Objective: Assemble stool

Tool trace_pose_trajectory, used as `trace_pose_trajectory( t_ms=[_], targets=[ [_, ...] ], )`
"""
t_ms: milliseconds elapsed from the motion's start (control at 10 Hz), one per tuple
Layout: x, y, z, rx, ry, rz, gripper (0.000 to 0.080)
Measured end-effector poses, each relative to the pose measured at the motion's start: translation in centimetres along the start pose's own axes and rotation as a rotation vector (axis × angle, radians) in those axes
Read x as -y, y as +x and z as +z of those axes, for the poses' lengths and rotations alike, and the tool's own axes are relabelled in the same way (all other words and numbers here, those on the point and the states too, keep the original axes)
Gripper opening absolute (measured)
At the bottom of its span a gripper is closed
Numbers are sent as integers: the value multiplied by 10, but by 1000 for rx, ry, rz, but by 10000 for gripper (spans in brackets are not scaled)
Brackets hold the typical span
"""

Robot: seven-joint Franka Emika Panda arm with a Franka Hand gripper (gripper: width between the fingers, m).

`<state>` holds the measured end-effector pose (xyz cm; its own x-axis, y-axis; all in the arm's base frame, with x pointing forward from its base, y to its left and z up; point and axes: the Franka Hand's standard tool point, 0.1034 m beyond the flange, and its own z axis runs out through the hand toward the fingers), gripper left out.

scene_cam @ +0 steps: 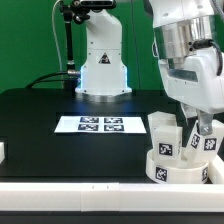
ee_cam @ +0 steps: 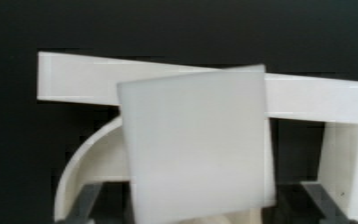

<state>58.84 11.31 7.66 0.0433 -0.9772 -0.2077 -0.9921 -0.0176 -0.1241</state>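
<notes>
The black table is carrying everything, and the marker board is lying flat on it, well away from the jaws toward the exterior view's left. Behind it, the arm's white base is standing at the far edge.

Directly beneath the jaws, the round disc seat is sitting at the exterior view's lower right, tags showing on its rim. One block leg is already standing upright on the seat, just beside the jaws on the exterior view's left.

The gripper is hanging straight over the seat, and its jaws are clamped on a second block leg. In the wrist view that leg is filling the middle of the picture as a pale slab, with the dark fingers pressing on its two sides. Its long axis is running along the line of the fingers, pointing down toward the seat, though it is looking slightly tilted against the seat's edge behind it.

The coming move is probably turning on this: the seat's socket is lying below the held leg's lower end, so the leg is needing to go down along its own axis. Whether its tip is already touching the seat cannot be told, since the leg is hiding the contact.
</notes>
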Motion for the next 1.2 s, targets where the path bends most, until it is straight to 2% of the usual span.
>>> trace_pose_trajectory(
  t_ms=[300, 400, 500, 700, 800, 900, 1200],
  targets=[
    [0, 0, 0, 11, 2, 187, 340],
    [0, 2, 0, 19, 10, 267, 340],
    [2, 4, 0, 33, 32, 395, 340],
    [2, 2, 0, 38, 52, 568, 340],
    [3, 0, 0, 36, 70, 684, 340],
    [2, -2, 1, 36, 81, 710, 340],
    [1, -5, 1, 50, 93, 779, 340]
  ],
)
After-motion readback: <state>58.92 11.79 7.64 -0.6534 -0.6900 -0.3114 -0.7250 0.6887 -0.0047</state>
